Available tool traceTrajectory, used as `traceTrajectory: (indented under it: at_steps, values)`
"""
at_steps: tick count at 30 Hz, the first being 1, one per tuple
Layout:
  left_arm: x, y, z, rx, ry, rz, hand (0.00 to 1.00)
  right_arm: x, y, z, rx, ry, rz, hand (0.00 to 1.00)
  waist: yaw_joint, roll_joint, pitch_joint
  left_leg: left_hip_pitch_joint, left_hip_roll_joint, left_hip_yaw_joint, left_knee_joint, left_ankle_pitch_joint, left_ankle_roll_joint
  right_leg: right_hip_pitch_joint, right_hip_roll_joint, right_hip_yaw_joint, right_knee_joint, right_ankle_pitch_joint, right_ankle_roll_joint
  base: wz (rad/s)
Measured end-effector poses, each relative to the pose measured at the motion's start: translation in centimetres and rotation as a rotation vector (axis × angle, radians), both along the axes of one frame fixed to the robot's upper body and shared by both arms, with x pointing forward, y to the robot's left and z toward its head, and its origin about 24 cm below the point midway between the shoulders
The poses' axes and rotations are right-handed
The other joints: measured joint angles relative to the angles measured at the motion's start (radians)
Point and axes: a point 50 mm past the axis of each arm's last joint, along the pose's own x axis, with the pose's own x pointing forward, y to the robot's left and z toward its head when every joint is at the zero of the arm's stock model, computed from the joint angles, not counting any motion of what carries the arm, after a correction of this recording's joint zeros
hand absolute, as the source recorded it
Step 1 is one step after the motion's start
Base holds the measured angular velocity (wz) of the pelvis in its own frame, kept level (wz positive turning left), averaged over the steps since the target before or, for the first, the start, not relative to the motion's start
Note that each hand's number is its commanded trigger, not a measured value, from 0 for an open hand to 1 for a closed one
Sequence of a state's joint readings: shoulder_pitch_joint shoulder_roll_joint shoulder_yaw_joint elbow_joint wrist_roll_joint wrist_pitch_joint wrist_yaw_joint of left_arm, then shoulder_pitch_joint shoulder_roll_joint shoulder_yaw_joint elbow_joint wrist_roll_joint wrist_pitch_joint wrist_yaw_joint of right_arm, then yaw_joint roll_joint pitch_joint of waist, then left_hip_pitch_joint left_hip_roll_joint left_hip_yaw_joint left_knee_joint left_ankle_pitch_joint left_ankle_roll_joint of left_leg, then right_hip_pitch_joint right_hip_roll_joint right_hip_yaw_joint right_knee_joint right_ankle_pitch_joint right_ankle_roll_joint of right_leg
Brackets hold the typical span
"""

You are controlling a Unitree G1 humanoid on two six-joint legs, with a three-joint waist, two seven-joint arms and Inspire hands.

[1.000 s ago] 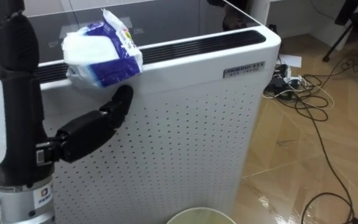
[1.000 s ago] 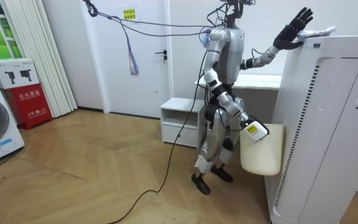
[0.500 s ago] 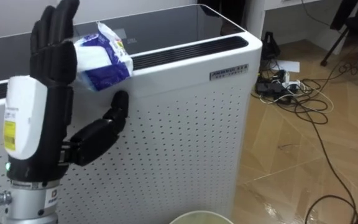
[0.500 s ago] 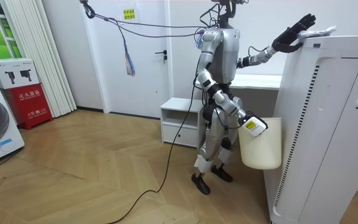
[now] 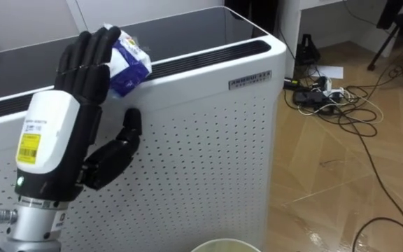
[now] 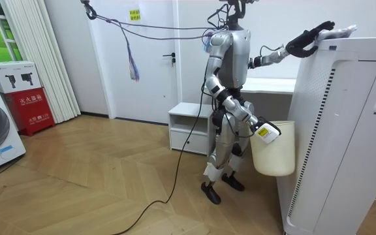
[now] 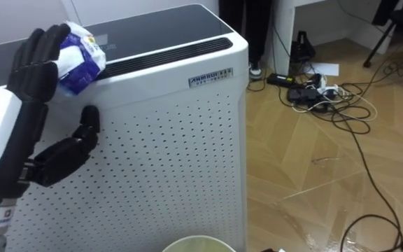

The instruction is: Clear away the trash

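The pick is barely begun: the left robot hand [image 5: 54, 133] lays open fingers against the blue-and-white packet [image 5: 131, 63], which sits ungrasped on top of the white appliance [image 5: 208, 154], at its near edge, while the right robot hand [image 6: 266, 134] holds the cream bin [image 6: 276, 156] below by its rim.

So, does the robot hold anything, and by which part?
The right hand carries the pale bin at its rim. The left hand lays its fingers against the blue-white packet, thumb apart: no grip.
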State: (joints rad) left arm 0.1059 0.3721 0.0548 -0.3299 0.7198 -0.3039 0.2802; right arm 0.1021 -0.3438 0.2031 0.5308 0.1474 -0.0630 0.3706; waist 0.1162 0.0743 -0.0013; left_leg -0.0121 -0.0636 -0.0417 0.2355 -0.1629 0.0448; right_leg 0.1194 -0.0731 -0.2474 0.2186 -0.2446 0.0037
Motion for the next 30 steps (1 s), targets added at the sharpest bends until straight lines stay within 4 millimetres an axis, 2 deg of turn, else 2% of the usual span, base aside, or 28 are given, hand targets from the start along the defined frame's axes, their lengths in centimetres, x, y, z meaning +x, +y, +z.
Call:
traceTrajectory:
  at_steps: [6, 11, 22, 30]
  values:
    - [0.1, 0.1, -0.1, 0.027, 0.019, 0.019, 1.00, 0.0, -0.1, 0.1, 0.001, 0.002, 0.011, 1.00, -0.001, 0.005, 0.0008, 0.003, 0.000, 0.000, -0.001, 0.002, -0.001, 0.001, -0.005, 0.000, -0.001, -0.001, -0.001, 0.00]
    - [-0.2, 0.5, 1.3, 0.023, -0.050, 0.039, 1.00, 0.2, 0.0, 0.4, 0.003, 0.006, 0.015, 1.00, -0.002, 0.004, 0.0013, 0.010, -0.002, 0.008, -0.004, 0.004, 0.000, 0.008, -0.009, 0.001, -0.003, -0.002, 0.000, 0.00]
    - [-0.1, 1.0, 2.7, 0.010, -0.115, 0.063, 1.00, 0.5, 0.3, 0.7, 0.007, 0.012, 0.023, 1.00, -0.003, -0.002, 0.0053, 0.024, -0.003, 0.011, -0.015, 0.005, -0.001, 0.024, -0.008, 0.000, -0.017, -0.002, 0.000, 0.00]
    - [-0.3, 1.1, 3.8, -0.019, -0.162, 0.059, 1.00, 0.5, 0.5, 0.6, 0.013, 0.012, 0.021, 1.00, -0.004, -0.011, 0.0114, 0.021, -0.004, 0.014, -0.016, 0.005, -0.001, 0.029, -0.002, -0.004, -0.033, 0.000, 0.000, 0.00]
